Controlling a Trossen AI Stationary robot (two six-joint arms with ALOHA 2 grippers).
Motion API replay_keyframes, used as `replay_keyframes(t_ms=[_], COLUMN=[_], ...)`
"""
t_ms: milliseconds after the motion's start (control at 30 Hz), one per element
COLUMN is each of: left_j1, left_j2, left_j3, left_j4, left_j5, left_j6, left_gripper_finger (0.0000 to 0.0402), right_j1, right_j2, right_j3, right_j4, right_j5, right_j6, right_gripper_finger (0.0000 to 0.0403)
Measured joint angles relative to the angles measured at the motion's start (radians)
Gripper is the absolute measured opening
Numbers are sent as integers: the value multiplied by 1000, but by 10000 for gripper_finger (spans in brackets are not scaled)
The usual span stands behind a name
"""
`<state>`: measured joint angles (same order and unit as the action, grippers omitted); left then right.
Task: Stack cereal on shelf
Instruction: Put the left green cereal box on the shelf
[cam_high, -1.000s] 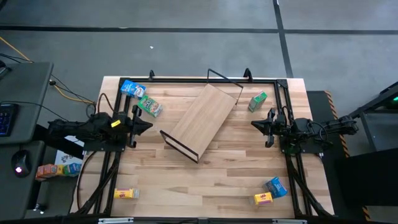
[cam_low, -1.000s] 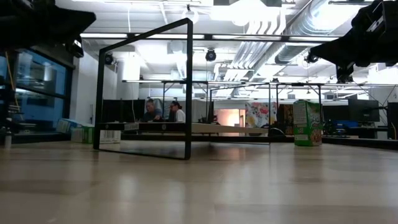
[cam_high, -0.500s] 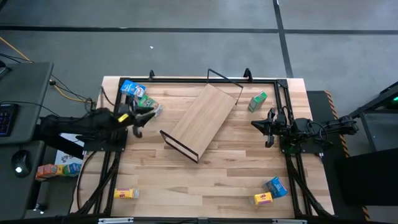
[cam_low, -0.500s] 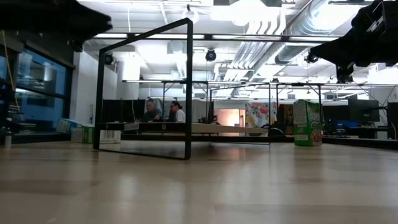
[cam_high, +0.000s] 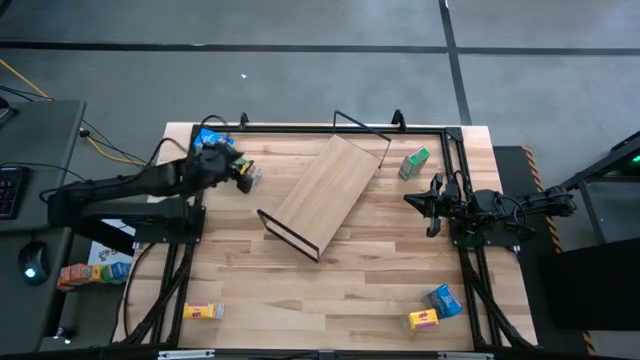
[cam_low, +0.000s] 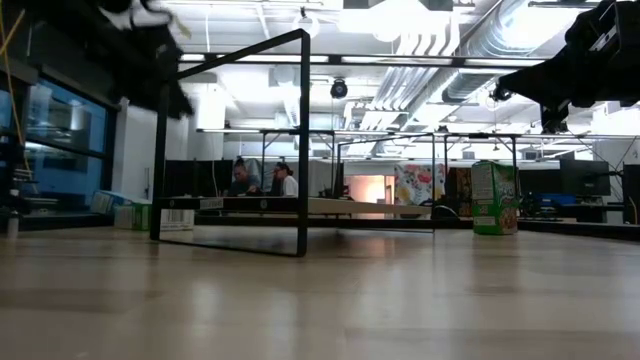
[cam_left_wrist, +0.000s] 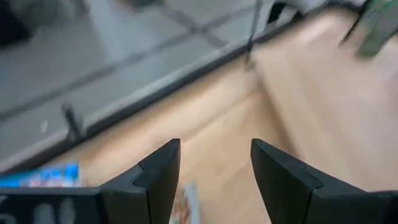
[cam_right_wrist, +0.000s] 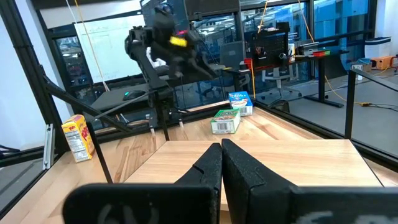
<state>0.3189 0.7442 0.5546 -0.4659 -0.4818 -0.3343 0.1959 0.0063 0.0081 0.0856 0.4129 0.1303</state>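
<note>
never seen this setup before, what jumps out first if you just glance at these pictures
The long light-wood shelf board with black wire ends lies slanted across the middle of the plank table, with small cardboard cereal boxes scattered around it. The left hand, fingers apart, hangs over a green box and a blue box at the far left corner. The right hand, shut, waits at the right edge.

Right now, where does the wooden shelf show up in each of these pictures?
High view: the shelf lies diagonally mid-table.
Low view: left of centre, edge-on, its black wire end standing up.
Left wrist view: blurred, the pale board at upper right.
Right wrist view: the broad pale board straight ahead.
Shared landmark: the upright green cereal box, near the shelf in high and low views.
</note>
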Motion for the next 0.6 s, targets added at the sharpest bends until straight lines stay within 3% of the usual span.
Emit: replay_keyframes(t_ms=[100, 333, 433, 600], left_j1=[58, 110, 114, 114], left_j2=[61, 161, 190, 227], left_j3=[-24, -93, -128, -198], left_j4=[-20, 58, 81, 186], left_j5=[81, 79, 37, 3], left_j6=[3, -14, -51, -85], left_gripper_finger=[186, 169, 128, 21], right_j1=[0, 0, 0, 0], right_j2=[0, 0, 0, 0], right_j3=[0, 0, 0, 0], right_j4=[0, 0, 0, 0], right_j5=[0, 0, 0, 0], right_j6=[0, 0, 0, 0], right_gripper_finger=[0, 0, 0, 0])
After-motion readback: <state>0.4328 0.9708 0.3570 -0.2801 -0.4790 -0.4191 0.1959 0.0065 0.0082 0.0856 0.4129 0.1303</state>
